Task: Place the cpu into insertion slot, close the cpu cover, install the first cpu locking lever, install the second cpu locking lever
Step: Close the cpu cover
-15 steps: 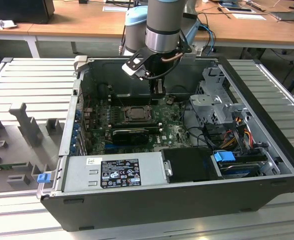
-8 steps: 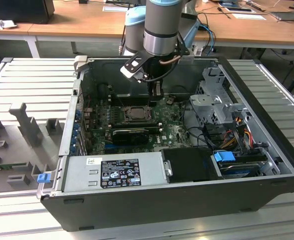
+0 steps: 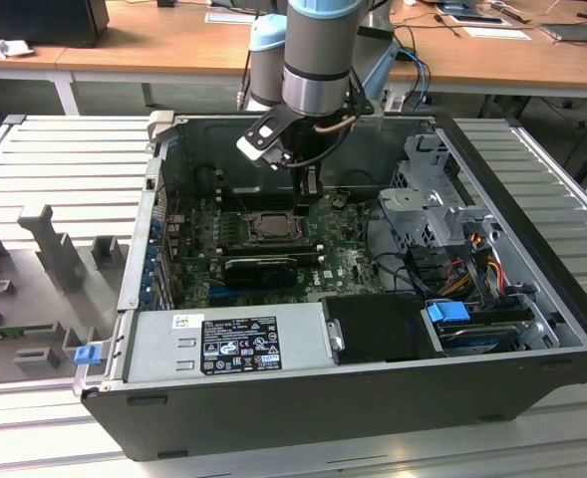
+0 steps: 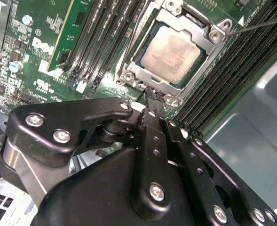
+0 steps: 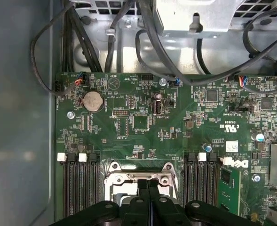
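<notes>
My arm [image 3: 318, 60] is a grey metal tube with pale blue caps [image 3: 266, 35], a brownish cable [image 3: 335, 124] looped at the wrist, and a black gripper [image 4: 150, 96] studded with silver screws [image 4: 156, 191].

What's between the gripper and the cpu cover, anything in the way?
Nothing visible. In the second wrist view the shut gripper has its tip right at the edge of the cpu cover, which lies flat around the cpu. The memory slots sit off to the sides, not in the gap.
</notes>
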